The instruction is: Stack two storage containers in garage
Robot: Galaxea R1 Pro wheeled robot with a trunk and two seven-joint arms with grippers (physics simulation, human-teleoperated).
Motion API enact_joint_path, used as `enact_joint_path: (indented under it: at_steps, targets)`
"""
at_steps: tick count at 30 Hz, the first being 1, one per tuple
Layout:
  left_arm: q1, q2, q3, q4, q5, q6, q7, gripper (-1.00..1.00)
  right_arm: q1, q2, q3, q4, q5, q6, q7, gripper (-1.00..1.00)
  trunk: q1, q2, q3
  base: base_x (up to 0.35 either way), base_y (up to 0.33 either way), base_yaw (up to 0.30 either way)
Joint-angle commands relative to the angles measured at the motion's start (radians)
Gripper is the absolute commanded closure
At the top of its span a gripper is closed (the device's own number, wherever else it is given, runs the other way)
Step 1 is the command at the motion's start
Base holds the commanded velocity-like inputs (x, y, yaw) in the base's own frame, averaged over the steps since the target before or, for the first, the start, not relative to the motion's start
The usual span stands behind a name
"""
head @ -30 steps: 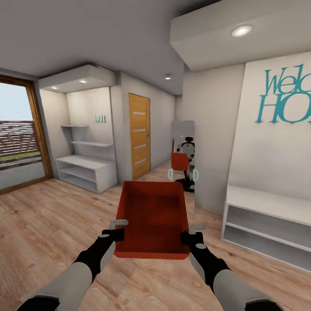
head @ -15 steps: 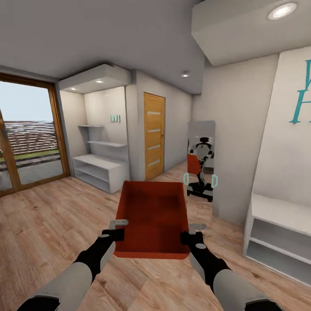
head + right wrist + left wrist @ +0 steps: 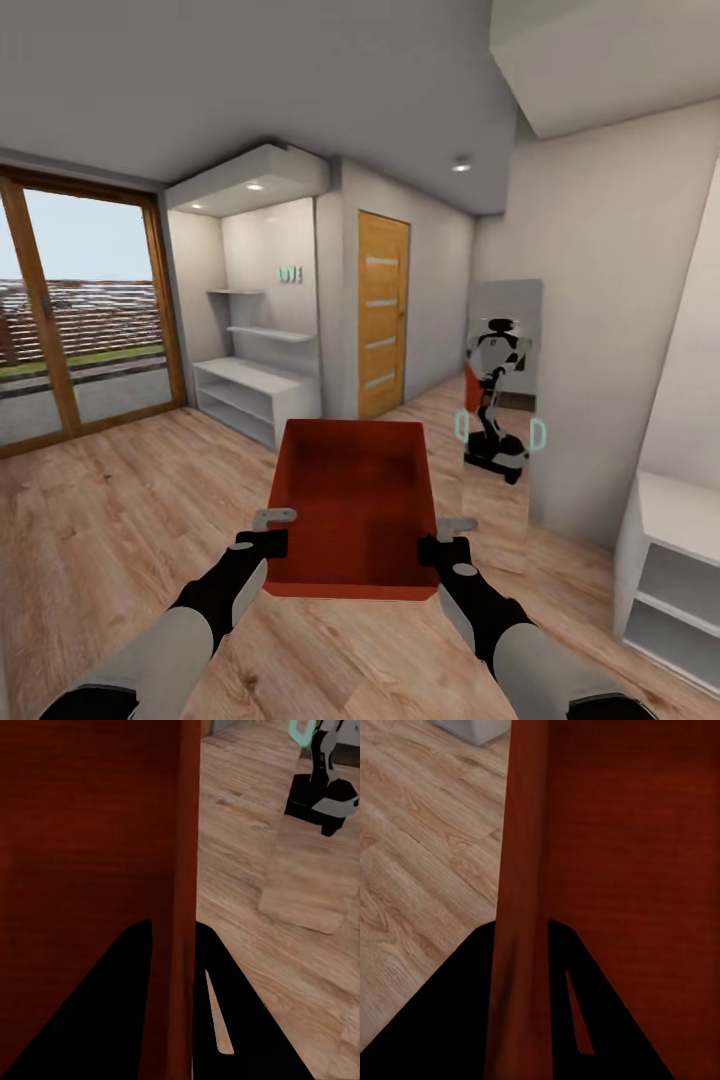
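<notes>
From my head camera I see one orange-red storage container (image 3: pixel 352 505) held level out in front of me over the wood plank floor (image 3: pixel 110 500), my left gripper (image 3: pixel 272 530) clamped on its left wall and my right gripper (image 3: pixel 440 534) on its right wall; one wooden door (image 3: pixel 383 312), one mirror (image 3: pixel 500 400) and two white shelf units stand ahead. My left wrist camera shows both fingers pinching the thin wall (image 3: pixel 521 907). My right wrist camera shows the same pinch. Such narrow holds could slip if I turn sharply, tipping the bin.
</notes>
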State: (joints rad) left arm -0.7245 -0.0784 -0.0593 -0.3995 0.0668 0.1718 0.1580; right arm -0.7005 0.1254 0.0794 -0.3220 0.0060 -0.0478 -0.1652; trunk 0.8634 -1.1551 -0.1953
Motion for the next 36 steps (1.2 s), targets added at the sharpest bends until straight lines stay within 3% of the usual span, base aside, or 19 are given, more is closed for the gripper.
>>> enact_joint_path:
  at_steps: [1, 36]
  targets:
    - [-0.001, 0.002, 0.025, -0.005, -0.016, -0.018, 0.063, 1.0, -0.001, -0.026, -0.013, 0.003, -0.004, -0.003, -0.073, 1.0, 0.001, -0.001, -0.001, 0.323, 0.0, 0.006]
    - [-0.001, 0.002, 0.026, -0.005, -0.016, -0.018, 0.063, 1.0, -0.001, -0.026, -0.013, 0.002, -0.003, -0.001, -0.074, 1.0, 0.001, -0.001, -0.001, 0.322, 0.0, 0.0]
